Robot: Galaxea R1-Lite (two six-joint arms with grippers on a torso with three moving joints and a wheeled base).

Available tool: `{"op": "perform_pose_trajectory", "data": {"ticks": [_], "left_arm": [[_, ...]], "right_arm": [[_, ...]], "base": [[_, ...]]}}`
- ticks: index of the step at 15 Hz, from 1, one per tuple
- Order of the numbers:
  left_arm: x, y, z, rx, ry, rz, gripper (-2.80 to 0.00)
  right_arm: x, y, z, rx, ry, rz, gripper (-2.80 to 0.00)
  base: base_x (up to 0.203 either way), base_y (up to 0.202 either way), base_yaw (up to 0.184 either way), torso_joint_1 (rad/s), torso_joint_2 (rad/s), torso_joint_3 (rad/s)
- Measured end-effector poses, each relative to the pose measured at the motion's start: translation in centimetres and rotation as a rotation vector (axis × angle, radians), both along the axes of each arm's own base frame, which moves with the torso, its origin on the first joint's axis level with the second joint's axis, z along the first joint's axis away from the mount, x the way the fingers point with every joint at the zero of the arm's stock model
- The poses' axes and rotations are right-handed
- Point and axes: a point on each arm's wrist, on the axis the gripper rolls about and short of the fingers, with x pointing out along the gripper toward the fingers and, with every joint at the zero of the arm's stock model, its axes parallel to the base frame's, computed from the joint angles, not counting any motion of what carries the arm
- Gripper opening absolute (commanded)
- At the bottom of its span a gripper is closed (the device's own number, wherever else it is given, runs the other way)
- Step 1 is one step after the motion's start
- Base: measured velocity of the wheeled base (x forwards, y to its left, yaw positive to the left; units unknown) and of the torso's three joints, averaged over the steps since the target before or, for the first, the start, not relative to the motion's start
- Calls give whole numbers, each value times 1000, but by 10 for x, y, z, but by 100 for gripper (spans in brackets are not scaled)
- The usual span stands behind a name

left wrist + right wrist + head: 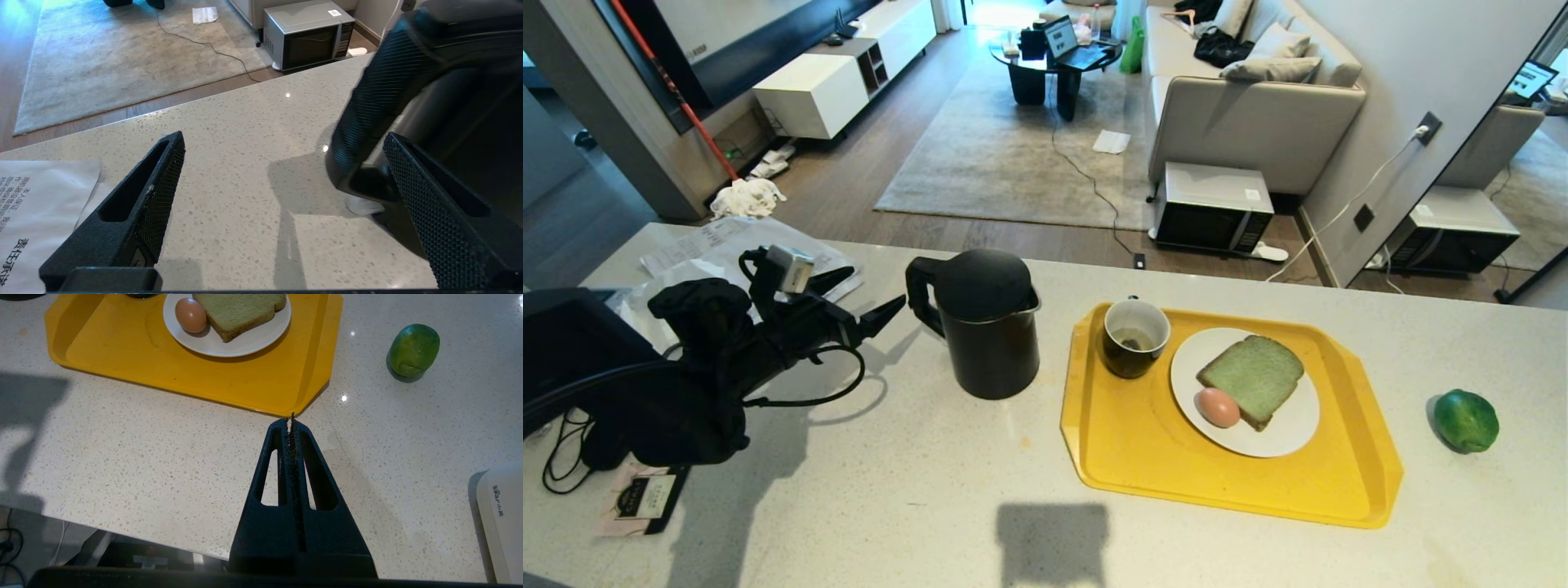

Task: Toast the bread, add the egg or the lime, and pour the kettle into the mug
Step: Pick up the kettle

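Black left end effector [870, 298] agape, beside kettle handle [920, 287]

Head high overlooking; right wrist shares tray [1143, 457].

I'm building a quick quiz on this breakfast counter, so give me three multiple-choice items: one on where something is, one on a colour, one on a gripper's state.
1. Where does the egg lie?
A. On the white plate, beside the bread
B. Inside the mug
C. On the bare counter next to the lime

2. What colour is the tray?
A. Red
B. Yellow
C. Blue

3. How does the left gripper stand?
A. Shut on the kettle handle
B. Shut on nothing
C. Open, close to the kettle handle

Answers:
1 A: the head view shows the egg on the plate against the slice's near edge.
2 B: the tray under the plate and mug is plainly yellow.
3 C: the left wrist view shows both fingers spread wide, the handle near one of them but not clamped.
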Motion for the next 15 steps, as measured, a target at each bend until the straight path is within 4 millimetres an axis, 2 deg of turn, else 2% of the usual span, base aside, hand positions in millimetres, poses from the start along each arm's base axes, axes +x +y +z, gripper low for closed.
{"op": "perform_pose_trajectory", "data": {"ticks": [7,15], "left_arm": [[33,-13,7,-2,4,-31,0],[35,-28,14,-7,5,-95,0]], "right_arm": [[0,0,0,0,0,-1,-280],[0,0,0,0,0,0,-280]], "base": [[0,0,0,0,0,0],[0,0,0,0,0,0]]}}
